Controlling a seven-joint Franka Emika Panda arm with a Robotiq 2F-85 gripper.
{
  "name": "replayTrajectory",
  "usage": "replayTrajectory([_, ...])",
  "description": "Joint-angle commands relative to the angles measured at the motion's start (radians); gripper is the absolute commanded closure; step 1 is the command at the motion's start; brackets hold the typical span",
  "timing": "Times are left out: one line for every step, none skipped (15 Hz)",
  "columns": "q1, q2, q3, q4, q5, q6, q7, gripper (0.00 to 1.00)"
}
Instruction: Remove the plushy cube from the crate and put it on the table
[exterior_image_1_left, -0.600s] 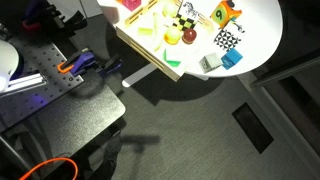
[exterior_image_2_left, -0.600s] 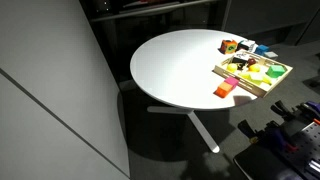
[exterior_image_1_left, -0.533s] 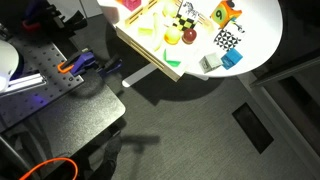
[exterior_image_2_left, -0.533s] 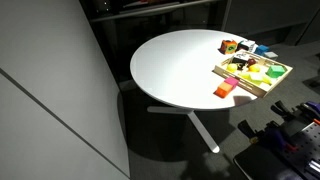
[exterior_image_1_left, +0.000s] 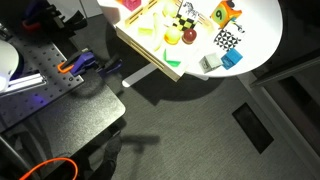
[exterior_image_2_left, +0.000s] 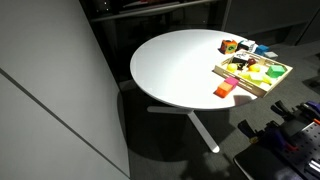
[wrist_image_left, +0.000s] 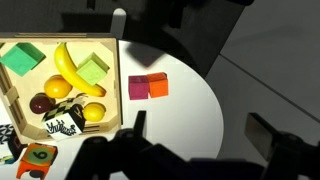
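Around: round white table (exterior_image_2_left: 170, 65). Off one side of the crate lie one checkered block (exterior_image_1_left: 227, 40), one blue block (exterior_image_1_left: 232, 58), one grey block (exterior_image_1_left: 210, 62) and one orange-green piece (exterior_image_1_left: 225, 14).
Crate (wrist_image_left: 60, 39): near the table's edge. It holds two green blocks (wrist_image_left: 22, 58), one banana (wrist_image_left: 72, 68), one dark round fruit (wrist_image_left: 40, 102), two yellow round fruits (wrist_image_left: 57, 88) and one black-and-white patterned piece (wrist_image_left: 62, 126).
Cube (wrist_image_left: 148, 87): black-and-white patterned, in the crate; one pink and one orange block on the bare tabletop just outside the crate's wall.
Claw (wrist_image_left: 200, 140): fingers spread wide, nothing between them, well apart from the cube.

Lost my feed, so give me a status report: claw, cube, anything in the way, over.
Claw open, empty, above table. Black-and-white cube in crate; pink and orange blocks on table, just outside crate. Nothing between claw and cube.
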Motion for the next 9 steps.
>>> replayTrajectory([-0.014,0.059,0.016,0.032,0.006,0.029,0.011,0.0])
replayTrajectory([-0.015,0.073,0.018,0.034,0.004,0.043,0.012,0.0])
replayTrajectory([-0.016,0.094,0.018,0.039,0.002,0.063,0.013,0.0])
replayTrajectory([-0.018,0.116,0.018,0.043,0.0,0.08,0.013,0.0])
replayTrajectory([-0.022,0.145,0.018,0.049,-0.005,0.102,0.015,0.0])
replayTrajectory([-0.025,0.177,0.018,0.052,-0.009,0.128,0.017,0.0])
replayTrajectory([-0.028,0.209,0.017,0.058,-0.012,0.145,0.018,0.0])
replayTrajectory([-0.034,0.245,0.019,0.065,-0.019,0.167,0.019,0.0])
replayTrajectory([-0.042,0.284,0.021,0.073,-0.027,0.188,0.022,0.0])
